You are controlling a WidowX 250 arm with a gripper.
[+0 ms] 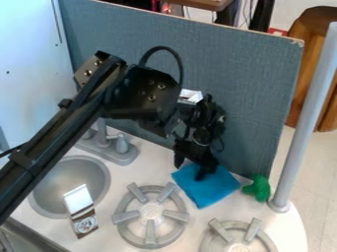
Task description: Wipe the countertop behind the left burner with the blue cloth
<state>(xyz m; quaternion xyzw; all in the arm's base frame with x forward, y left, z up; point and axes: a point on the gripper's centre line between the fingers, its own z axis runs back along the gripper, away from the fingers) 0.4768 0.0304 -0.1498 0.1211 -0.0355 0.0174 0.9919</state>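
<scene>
While the gripper (191, 171) hangs at the blue cloth's (205, 193) back edge, its fingers are closed. Green object (260, 188) just beside the cloth, burner (151, 211) near it

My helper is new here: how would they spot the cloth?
Find the tall blue-grey panel, then the burner nearer the sink. Between panel and burner, beneath the gripper, lies the cloth. It is flat, four-cornered and bright blue, unlike the lumpy green thing by the pole.
</scene>
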